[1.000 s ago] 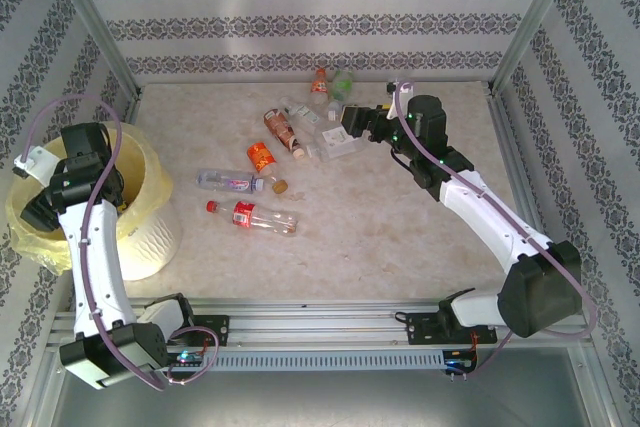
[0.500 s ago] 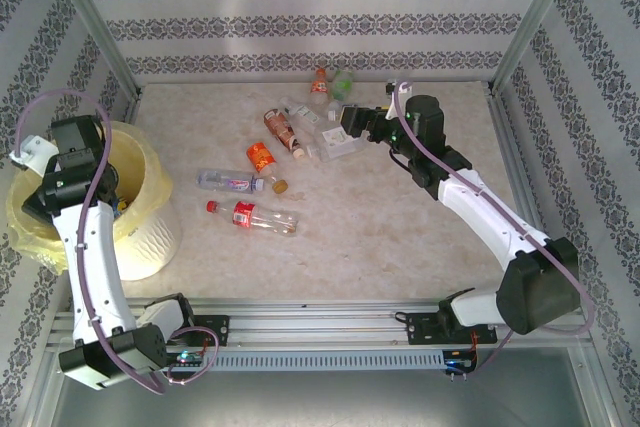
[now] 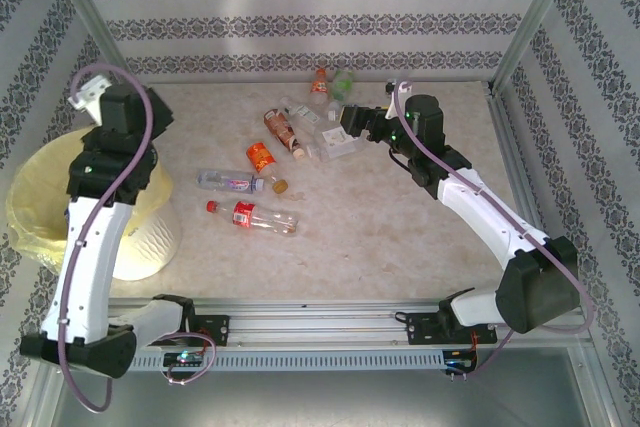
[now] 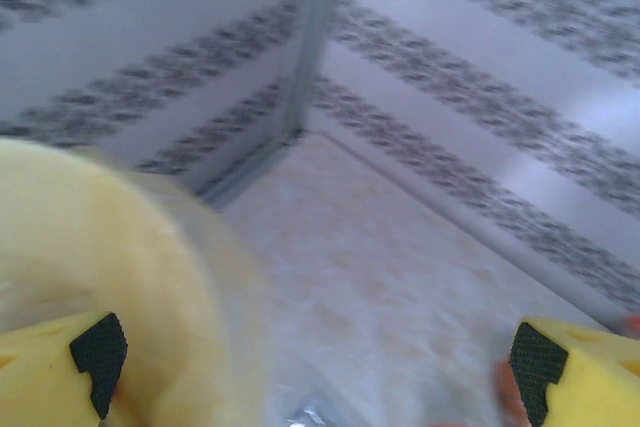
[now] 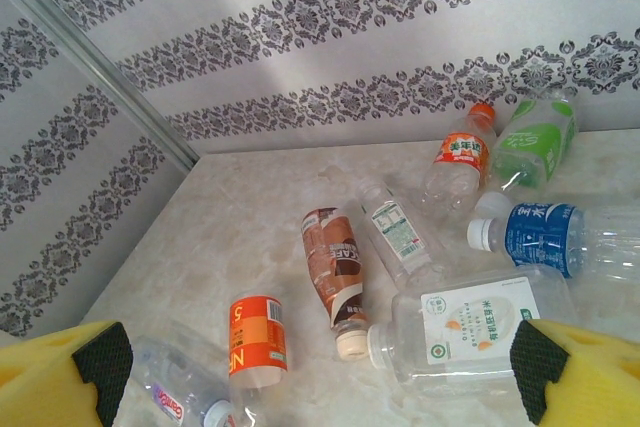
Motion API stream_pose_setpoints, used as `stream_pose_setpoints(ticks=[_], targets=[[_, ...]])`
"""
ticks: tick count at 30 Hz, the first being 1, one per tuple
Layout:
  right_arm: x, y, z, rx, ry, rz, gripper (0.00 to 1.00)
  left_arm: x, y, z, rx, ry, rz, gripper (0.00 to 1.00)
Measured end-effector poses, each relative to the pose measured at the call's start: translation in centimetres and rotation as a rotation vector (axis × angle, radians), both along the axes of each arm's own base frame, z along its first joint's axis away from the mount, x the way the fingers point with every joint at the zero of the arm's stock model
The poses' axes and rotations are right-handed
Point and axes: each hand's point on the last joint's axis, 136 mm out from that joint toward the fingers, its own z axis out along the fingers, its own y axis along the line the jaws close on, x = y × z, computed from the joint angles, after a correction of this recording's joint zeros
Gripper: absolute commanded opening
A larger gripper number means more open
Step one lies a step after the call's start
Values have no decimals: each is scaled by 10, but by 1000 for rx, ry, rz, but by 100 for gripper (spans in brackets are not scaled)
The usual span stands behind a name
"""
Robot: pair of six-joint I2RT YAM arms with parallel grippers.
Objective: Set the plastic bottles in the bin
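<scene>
The left hand (image 4: pixel 315 357) gapes wide and empty at the bin (image 3: pixel 35 212) rim. The right hand (image 5: pixel 315 357), equally wide and empty, hovers over the plastic bottles (image 5: pixel 470 332) right of the bin.

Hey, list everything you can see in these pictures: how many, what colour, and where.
plastic bottles: nine counted, clear with red, orange, brown, blue, green or white labels, on the table, mostly far centre
bin: one, pale yellow liner, left edge of the table
table: one, beige marbled, under everything
walls: grey and white patterned, around the table
left fingers: two, yellow with black pads, open, by the bin
right fingers: two, yellow with black pads, open, facing the bottle cluster
</scene>
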Motion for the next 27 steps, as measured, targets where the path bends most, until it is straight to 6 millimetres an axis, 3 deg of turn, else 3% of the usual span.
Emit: stream_pose_setpoints(ticks=[5, 9, 15, 21, 27], targets=[[3, -5, -2, -5, 7, -19, 98, 52, -80, -7, -65, -20, -308, 100], [10, -10, -15, -12, 47, -45, 98, 89, -151, -25, -150, -17, -555, 100], [26, -20, -45, -18, 155, -84, 98, 118, -226, -52, -262, -6, -807, 100], [49, -21, -74, -41, 270, -93, 98, 114, -268, -69, -355, -13, -941, 100], [81, -13, -115, -86, 410, -97, 98, 109, -273, -99, -389, 40, -943, 100]])
